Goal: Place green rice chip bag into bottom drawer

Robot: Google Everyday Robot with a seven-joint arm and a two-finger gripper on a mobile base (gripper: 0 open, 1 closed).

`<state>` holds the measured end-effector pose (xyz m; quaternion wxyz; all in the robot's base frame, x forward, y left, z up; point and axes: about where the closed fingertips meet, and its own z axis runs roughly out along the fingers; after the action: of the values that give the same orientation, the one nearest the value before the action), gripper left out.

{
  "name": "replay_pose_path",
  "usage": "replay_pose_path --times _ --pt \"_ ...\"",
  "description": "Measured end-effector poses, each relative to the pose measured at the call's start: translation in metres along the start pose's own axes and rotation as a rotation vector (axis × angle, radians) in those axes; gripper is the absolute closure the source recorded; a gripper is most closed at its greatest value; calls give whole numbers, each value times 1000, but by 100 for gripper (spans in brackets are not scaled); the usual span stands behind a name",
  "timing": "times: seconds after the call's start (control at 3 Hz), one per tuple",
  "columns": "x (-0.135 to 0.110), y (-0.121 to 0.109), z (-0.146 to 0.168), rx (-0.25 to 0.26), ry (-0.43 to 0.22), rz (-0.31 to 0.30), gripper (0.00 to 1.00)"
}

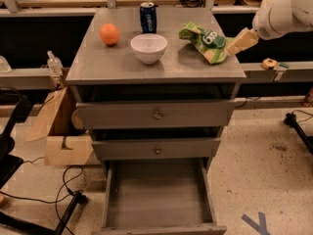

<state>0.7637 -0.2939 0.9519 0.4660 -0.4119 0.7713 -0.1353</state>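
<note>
The bench (98, 65) is carrying the green rice chip bag (205, 39) at its right side, not yet lifted. Below, the bottom drawer (159, 199) is standing pulled out and bare. The tool (240, 41) is hovering at the bag's right edge; whether it is released or clenched I cannot tell. By my judgement, the pick-up, carry and drop are all remaining.

Grey cabinet-style metal table (122, 65): matt. Bare grey metal bottom drawer (159, 195): dull. Crinkled light-green foil chip bag (208, 40): glossy. White round bowl (148, 48): smooth. Cream tool (239, 42), at table's right edge: matt plastic.
</note>
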Motion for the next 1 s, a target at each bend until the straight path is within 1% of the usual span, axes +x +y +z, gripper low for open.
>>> replay_pose_path --times 0.33,0.67,1.0 --pt "-10 1 42 -4 -110 101 0" --pt "-9 3 54 -13 -131 135 0" --pt "-4 7 61 -27 -131 167 0"
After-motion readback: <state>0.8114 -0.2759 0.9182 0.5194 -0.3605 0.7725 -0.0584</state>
